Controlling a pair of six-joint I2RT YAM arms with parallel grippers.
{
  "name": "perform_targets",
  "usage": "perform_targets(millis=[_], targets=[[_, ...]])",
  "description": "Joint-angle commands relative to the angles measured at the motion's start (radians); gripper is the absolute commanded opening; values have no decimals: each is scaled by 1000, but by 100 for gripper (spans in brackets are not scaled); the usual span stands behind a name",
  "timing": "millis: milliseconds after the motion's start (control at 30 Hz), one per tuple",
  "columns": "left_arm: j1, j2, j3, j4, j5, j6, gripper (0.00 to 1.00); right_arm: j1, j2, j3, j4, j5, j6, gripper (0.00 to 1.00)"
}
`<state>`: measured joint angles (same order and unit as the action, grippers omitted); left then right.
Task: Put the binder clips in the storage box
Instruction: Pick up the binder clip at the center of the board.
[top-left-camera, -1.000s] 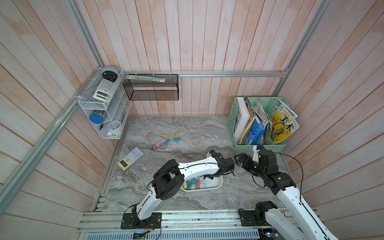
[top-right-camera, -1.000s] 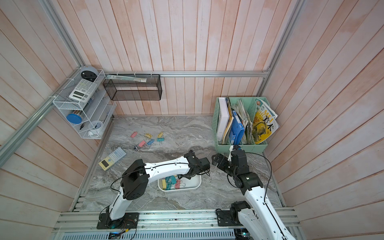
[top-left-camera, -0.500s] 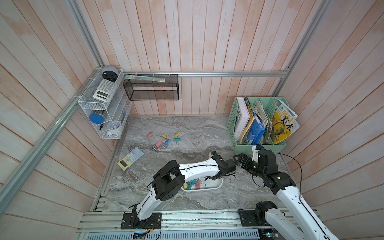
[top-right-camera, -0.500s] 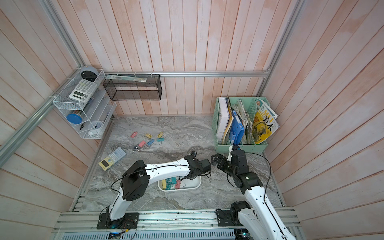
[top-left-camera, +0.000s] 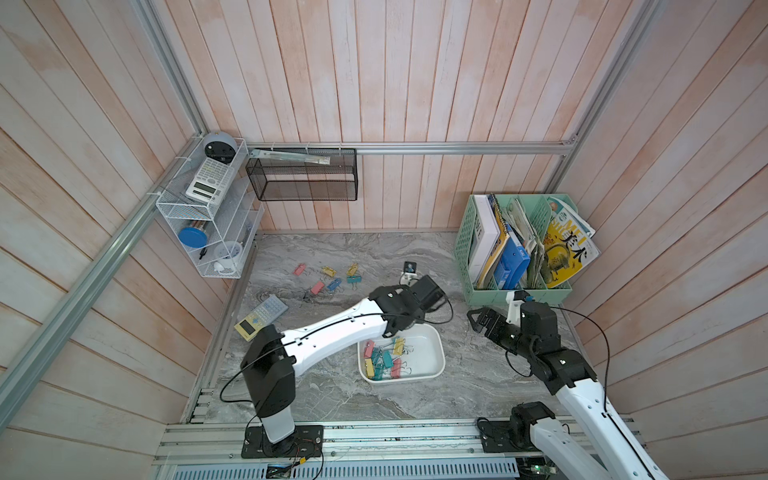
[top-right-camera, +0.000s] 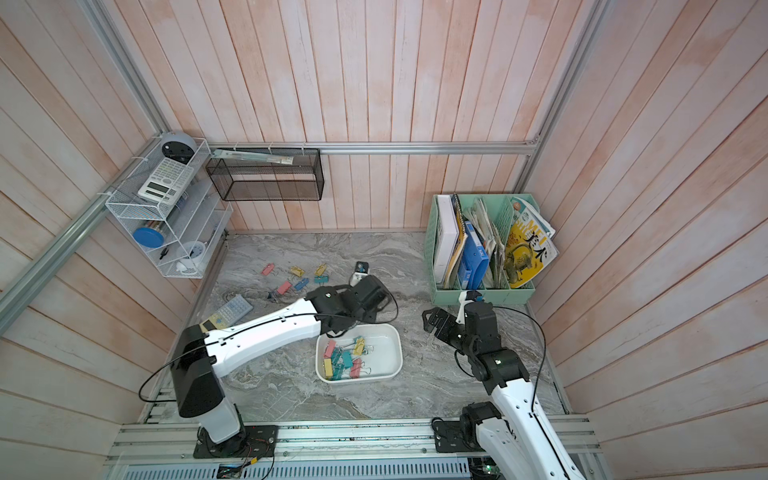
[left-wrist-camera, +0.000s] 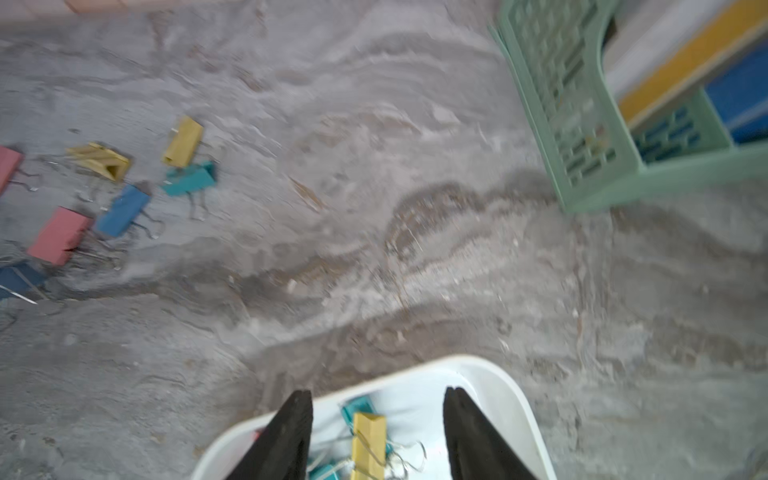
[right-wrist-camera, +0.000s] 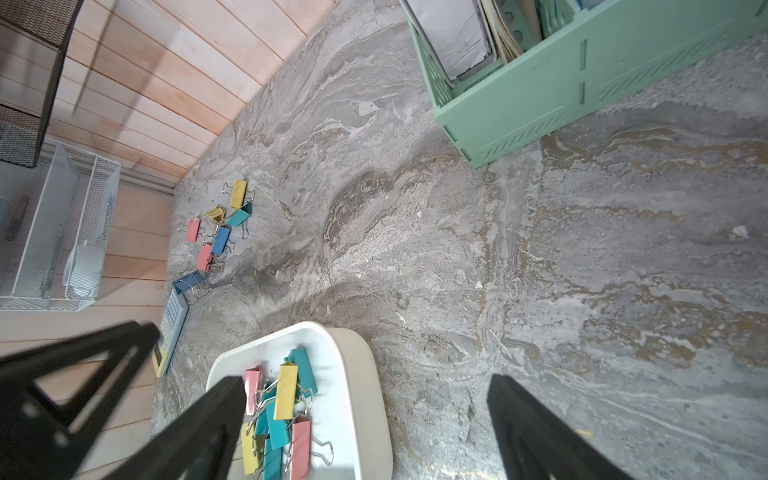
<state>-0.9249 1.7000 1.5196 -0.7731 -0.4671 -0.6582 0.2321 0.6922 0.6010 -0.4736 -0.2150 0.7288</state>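
Note:
The storage box (top-left-camera: 424, 354) is a shallow white tray near the table's middle, and it holds several binder clips (top-left-camera: 381, 360), pink, teal and yellow. More binder clips (top-left-camera: 332, 279) lie loose on the marble towards the back left. In the left wrist view my left gripper (left-wrist-camera: 378, 395) hangs open over the box's back edge. A yellow clip (left-wrist-camera: 368, 440) lies in the box below the gap, touching neither finger. My right gripper (top-left-camera: 478, 322) hovers wide open and empty to the right of the box (right-wrist-camera: 353, 399).
A yellow-and-blue calculator (top-left-camera: 262, 318) lies at the left edge of the table. A mint green file basket (top-left-camera: 519, 293) full of books stands at the back right. A black mesh basket (top-left-camera: 303, 178) and a white wire shelf (top-left-camera: 199, 224) hang on the walls.
My left gripper has gone from shut to open, and its wrist has risen and drawn towards the back of the box. The right arm has stayed still.

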Motion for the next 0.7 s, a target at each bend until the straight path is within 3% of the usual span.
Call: perform_targets(millis=[0,100,200,367,433,533,667], targets=[[150,-28,-76,126,30,70,56,-2,-16,23,7,-55,1,98],[254,5,-91,184,21,143,55,25,-16,26,38,-91,5,97],[324,92,-59,181,12,172,55,120,-16,24,93,-77,20,98],[475,148,-139,339,227,-6,57,424,36,20,199,160,47,97],[518,141,-213,461,304,-119,64,501,92,19,235,209,62,98],[551,147,-280,608,369,-237,80,520,152,9,292,195,103,98],[585,204,-314,743,479,-369,85,520,175,7,311,195,106,97]])
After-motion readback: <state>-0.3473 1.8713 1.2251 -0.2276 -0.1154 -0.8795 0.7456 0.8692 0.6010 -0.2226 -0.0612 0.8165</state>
